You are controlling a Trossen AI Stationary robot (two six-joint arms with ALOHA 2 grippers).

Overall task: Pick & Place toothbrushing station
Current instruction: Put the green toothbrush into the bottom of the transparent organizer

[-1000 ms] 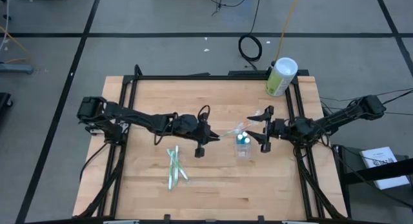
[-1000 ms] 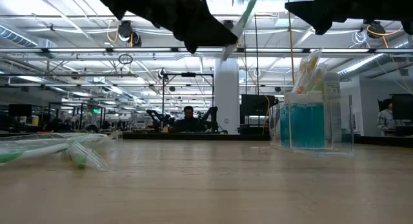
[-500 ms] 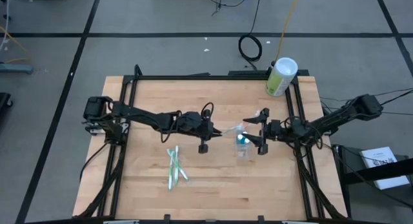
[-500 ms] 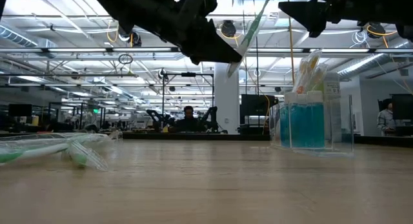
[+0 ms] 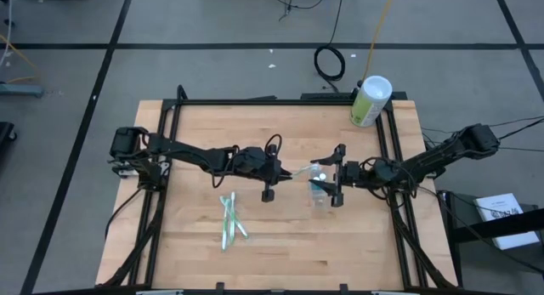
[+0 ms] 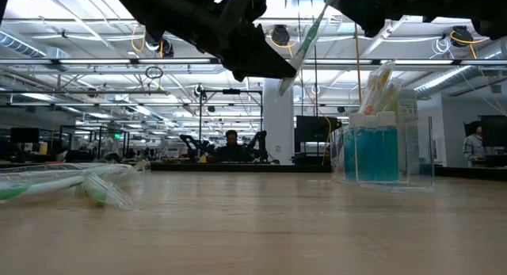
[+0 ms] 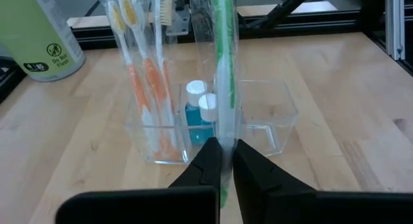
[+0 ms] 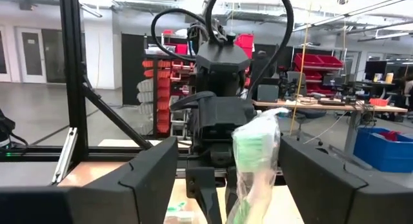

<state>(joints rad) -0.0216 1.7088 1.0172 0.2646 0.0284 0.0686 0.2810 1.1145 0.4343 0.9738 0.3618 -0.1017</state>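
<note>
My left gripper (image 5: 287, 173) is shut on a green toothbrush in a clear wrapper (image 7: 223, 69), held above the middle of the table. The brush's free end (image 8: 255, 153) reaches between the spread fingers of my right gripper (image 5: 328, 176), which is open and touches nothing. Below them the clear plastic holder (image 5: 320, 195) stands on its base on the wood. It holds orange-handled toothbrushes (image 7: 145, 88) and small blue bottles with white caps (image 7: 199, 104). In the low view the brush (image 6: 306, 36) slants up from the left gripper (image 6: 257, 57). My left gripper pinches the wrapped green toothbrush near its handle end (image 7: 224, 153) between its two fingers (image 7: 205, 164). The fingers come from the table's left, slanting a little down, steeply across the brush. The brush is lifted clear and slants up and away toward the right gripper.
A pale-green canister with a white lid (image 5: 371, 99) stands at the table's far right corner. More wrapped toothbrushes (image 5: 229, 220) lie on the wood near the front, left of centre. Black frame rails (image 5: 387, 133) run along the table's sides.
My right gripper has moved toward the table's left, still open, until its fingers stand on either side of the brush's free end. My left gripper first carried the brush a little toward the right and the holder, then kept still.
</note>
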